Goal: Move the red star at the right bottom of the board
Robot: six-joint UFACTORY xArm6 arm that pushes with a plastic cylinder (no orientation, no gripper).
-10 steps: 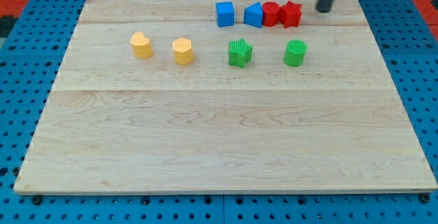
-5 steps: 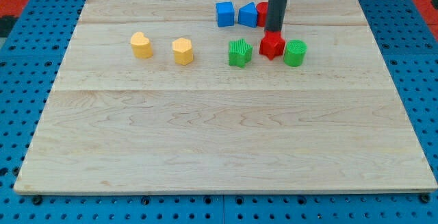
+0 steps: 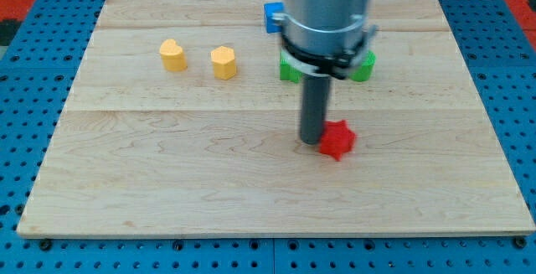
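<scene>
The red star (image 3: pixel 337 139) lies on the wooden board (image 3: pixel 167 182), a little right of the board's middle. My tip (image 3: pixel 313 140) stands on the board right against the star's left side. The arm's grey body (image 3: pixel 325 18) hangs over the top middle of the view and hides the blocks behind it.
Two yellow blocks (image 3: pixel 172 55) (image 3: pixel 223 61) sit at the upper left. A blue cube (image 3: pixel 270 15) shows partly at the top beside the arm. A green star (image 3: pixel 289 70) and a green cylinder (image 3: pixel 364 64) peek out on either side of the arm.
The red star has been pushed from the top row down between the green blocks to right of the board's middle. My tip followed it down, and the arm now covers the top blocks.
</scene>
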